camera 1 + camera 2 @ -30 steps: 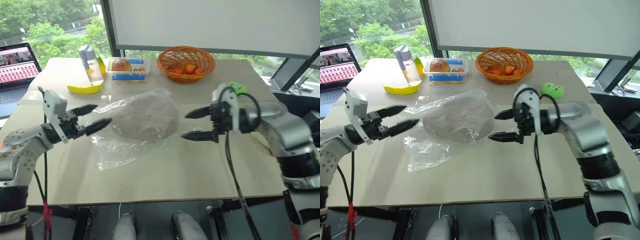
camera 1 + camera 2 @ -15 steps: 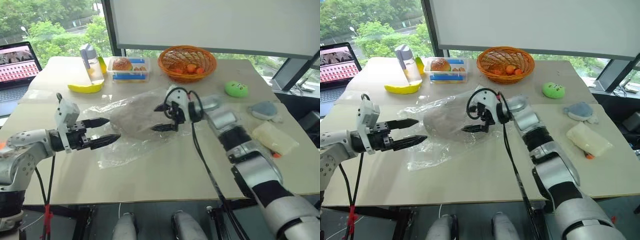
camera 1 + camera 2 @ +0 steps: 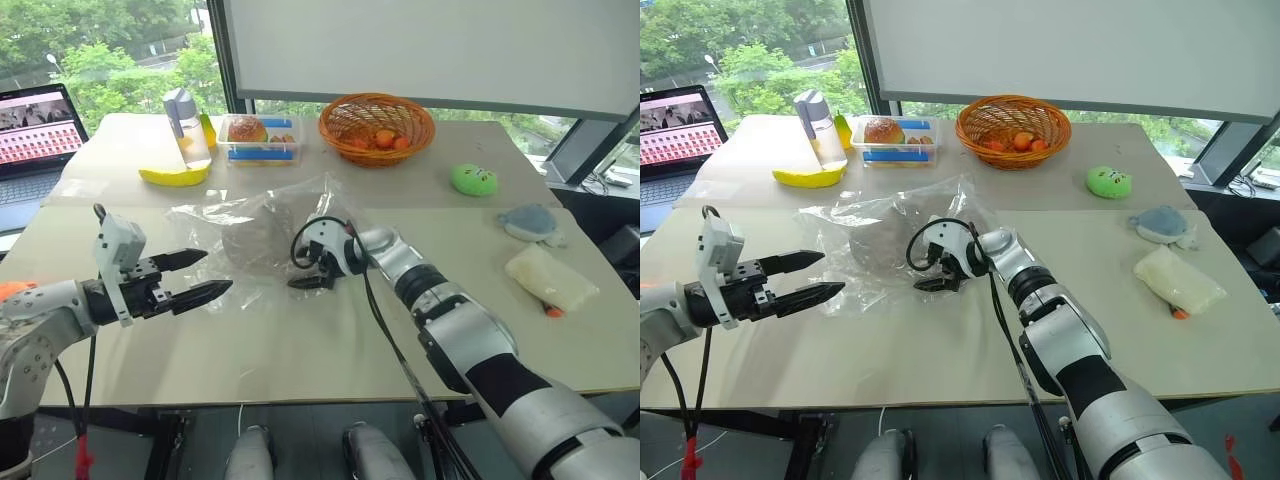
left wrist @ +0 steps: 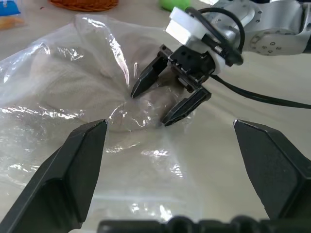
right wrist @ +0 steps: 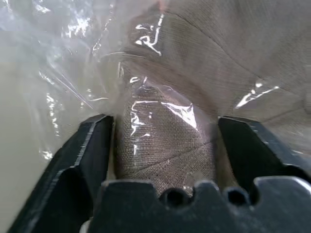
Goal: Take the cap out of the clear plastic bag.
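bench: pale wooden bench (image 3: 330, 350) by a window, trees outside.
clear plastic bag: clear plastic bag (image 3: 215, 225) lies crumpled mid-bench, glossy and wrinkled, with the cap inside.
cap: cap (image 3: 262, 232) is a beige-grey fabric mound, woven panels showing through the film; it is enclosed in the bag.
right pincer: right pincer (image 3: 933, 268) is at the near right edge of the cap; jaws part open, straddling a fold of fabric under the film, not clamped.
left pincer: left pincer (image 3: 196, 277) hovers apart from the bag's left side, jaws wide open, empty.
step: judged as first grasp, task barely begun.
next move: closing on the cap through the film would trap both; the bag mouth likely needs locating and holding.
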{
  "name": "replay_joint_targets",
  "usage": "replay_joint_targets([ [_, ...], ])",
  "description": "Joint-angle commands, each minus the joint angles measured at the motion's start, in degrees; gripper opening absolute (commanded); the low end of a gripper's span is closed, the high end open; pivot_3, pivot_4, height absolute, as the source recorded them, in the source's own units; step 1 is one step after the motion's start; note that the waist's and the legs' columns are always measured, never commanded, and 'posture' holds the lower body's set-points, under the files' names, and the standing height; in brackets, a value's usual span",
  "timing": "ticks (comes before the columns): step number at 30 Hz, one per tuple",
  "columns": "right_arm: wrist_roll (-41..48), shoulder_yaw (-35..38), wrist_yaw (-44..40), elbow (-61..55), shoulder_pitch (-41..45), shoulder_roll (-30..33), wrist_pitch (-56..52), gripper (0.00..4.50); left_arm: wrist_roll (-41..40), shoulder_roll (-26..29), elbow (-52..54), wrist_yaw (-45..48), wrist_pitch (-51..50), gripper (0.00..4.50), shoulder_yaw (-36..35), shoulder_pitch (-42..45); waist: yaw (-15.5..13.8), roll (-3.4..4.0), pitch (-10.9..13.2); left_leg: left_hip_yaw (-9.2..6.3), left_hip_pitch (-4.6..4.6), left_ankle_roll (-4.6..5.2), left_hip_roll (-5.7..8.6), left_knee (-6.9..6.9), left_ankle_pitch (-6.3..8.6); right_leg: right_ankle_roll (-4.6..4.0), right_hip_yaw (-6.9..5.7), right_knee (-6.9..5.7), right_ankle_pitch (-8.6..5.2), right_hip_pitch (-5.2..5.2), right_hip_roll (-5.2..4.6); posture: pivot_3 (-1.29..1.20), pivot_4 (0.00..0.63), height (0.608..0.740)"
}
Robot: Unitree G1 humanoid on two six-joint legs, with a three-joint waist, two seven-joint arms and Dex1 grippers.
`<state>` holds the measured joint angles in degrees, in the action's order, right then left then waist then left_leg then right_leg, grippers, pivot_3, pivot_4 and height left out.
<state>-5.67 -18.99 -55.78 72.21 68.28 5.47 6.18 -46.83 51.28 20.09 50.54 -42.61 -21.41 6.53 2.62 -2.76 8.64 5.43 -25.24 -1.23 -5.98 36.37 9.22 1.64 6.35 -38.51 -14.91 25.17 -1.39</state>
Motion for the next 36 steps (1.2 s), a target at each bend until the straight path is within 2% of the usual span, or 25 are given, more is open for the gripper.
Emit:
replay_joint_targets([
  [1, -0.81, 2.16, 0.48, 0.79, 0.76, 1.07, 1.38, 2.45, -1.11, -0.25, 2.12, -0.77, -0.12, 4.50, -1.72, -0.05, -0.01, 0.00, 0.00, 0.00, 0.00, 0.00, 0.00, 0.00, 0.00, 0.00, 0.00, 0.00, 0.00, -0.01, 0.00, 0.00, 0.150, 0.720],
  [4, -2.01, 2.14, -0.25, -0.86, 1.00, 2.24, 6.24, 1.41, -1.20, -0.10, 1.91, -0.61, 0.01, 4.50, -1.25, 0.25, -0.04, 0.00, 0.00, -0.03, 0.00, -0.01, 0.00, 0.00, -0.01, 0.00, -0.04, 0.00, 0.00, -0.02, 0.00, 0.00, 0.150, 0.720],
  [8, -1.53, 2.30, -7.13, -6.52, 0.36, 4.97, 15.50, 0.07, -4.29, -0.73, 2.99, 2.49, 0.24, 4.50, -0.70, 1.24, 0.02, 0.02, 0.02, -0.04, -0.03, -0.01, 0.02, -0.01, 0.00, 0.01, -0.04, 0.02, -0.01, 0.00, 0.00, 0.00, 0.150, 0.720],
  [9, -2.22, 2.00, -7.25, -7.10, 0.27, 5.74, 16.64, 0.02, -4.97, -0.81, 3.23, 2.38, -0.33, 4.50, -0.72, 1.37, 0.01, 0.02, 0.02, -0.04, -0.03, -0.01, 0.01, -0.03, 0.00, 0.01, -0.05, 0.02, 0.00, 0.01, 0.00, 0.00, 0.150, 0.720],
  [11, -1.64, 2.26, -12.35, -11.73, -1.02, 10.78, 20.84, 0.02, -5.89, -1.04, 3.30, 3.04, -0.52, 4.50, 0.01, 2.30, -0.02, 0.02, 0.03, -0.05, -0.03, -0.01, 0.01, -0.05, 0.00, 0.00, -0.07, 0.02, -0.01, 0.02, 0.00, 0.00, 0.150, 0.720],
  [15, -3.33, 2.03, -15.90, -15.02, -3.21, 21.45, 29.45, 0.02, -4.63, -1.63, 1.65, 2.94, 0.04, 4.50, 2.56, 4.02, -0.92, 0.12, 0.11, -0.13, -0.07, -0.02, 0.12, -0.01, -0.01, 0.04, -0.15, 0.04, -0.03, -0.04, -0.10, 0.00, 0.150, 0.720],
  [19, -3.18, 1.74, -19.12, -14.43, -4.76, 26.83, 35.01, 0.02, -3.42, -2.16, 0.19, 4.40, 1.24, 4.50, 5.15, 5.21, -0.47, 0.12, 0.11, -0.14, -0.02, -0.02, 0.12, -0.02, -0.02, -0.01, -0.15, 0.03, -0.06, -0.05, -0.09, 0.00, 0.150, 0.720],
  [26, -9.26, 1.18, -9.92, -4.92, -5.19, 31.93, 42.19, 0.02, -1.48, -4.54, -3.14, 7.18, 2.65, 4.50, 10.19, 10.61, 0.20, 0.14, 0.13, -0.17, 0.00, -0.01, 0.13, -0.02, -0.02, -0.02, -0.05, -0.01, -0.07, -0.06, -0.05, 0.00, 0.150, 0.720],
  [27, -10.83, 0.59, -7.34, -3.97, -5.00, 32.55, 42.52, 0.42, -1.44, -4.78, -3.49, 7.42, 2.58, 4.50, 10.65, 11.21, 0.19, 0.14, 0.12, -0.17, 0.01, -0.01, 0.13, -0.01, -0.03, -0.02, -0.05, -0.01, -0.07, -0.06, -0.04, 0.00, 0.150, 0.720],
  [30, -14.07, -0.40, -2.04, -2.30, -4.73, 34.40, 43.55, 1.24, -1.63, -5.05, -3.88, 8.40, 2.19, 4.50, 11.25, 12.16, 0.05, 0.13, 0.13, -0.18, 0.00, -0.03, 0.15, 0.01, -0.04, -0.02, -0.05, -0.02, -0.07, -0.07, -0.06, 0.00, 0.150, 0.720],
  [31, -14.23, -0.18, -1.39, -1.93, -4.66, 34.80, 43.57, 1.74, -1.67, -5.04, -3.86, 8.58, 1.95, 4.50, 11.30, 12.30, 0.03, 0.13, 0.13, -0.18, 0.00, -0.04, 0.14, 0.01, -0.04, -0.01, -0.05, -0.02, -0.07, -0.07, -0.06, 0.00, 0.150, 0.720],
  [36, -8.81, 5.01, -4.33, -2.51, -4.22, 37.77, 40.36, 3.33, -1.14, -4.32, -4.57, 10.06, 1.60, 4.50, 11.44, 12.24, 0.12, 0.14, 0.13, -0.20, 0.00, -0.03, 0.15, 0.01, -0.04, -0.01, -0.04, -0.02, -0.07, -0.08, -0.05, 0.00, 0.150, 0.720],
])
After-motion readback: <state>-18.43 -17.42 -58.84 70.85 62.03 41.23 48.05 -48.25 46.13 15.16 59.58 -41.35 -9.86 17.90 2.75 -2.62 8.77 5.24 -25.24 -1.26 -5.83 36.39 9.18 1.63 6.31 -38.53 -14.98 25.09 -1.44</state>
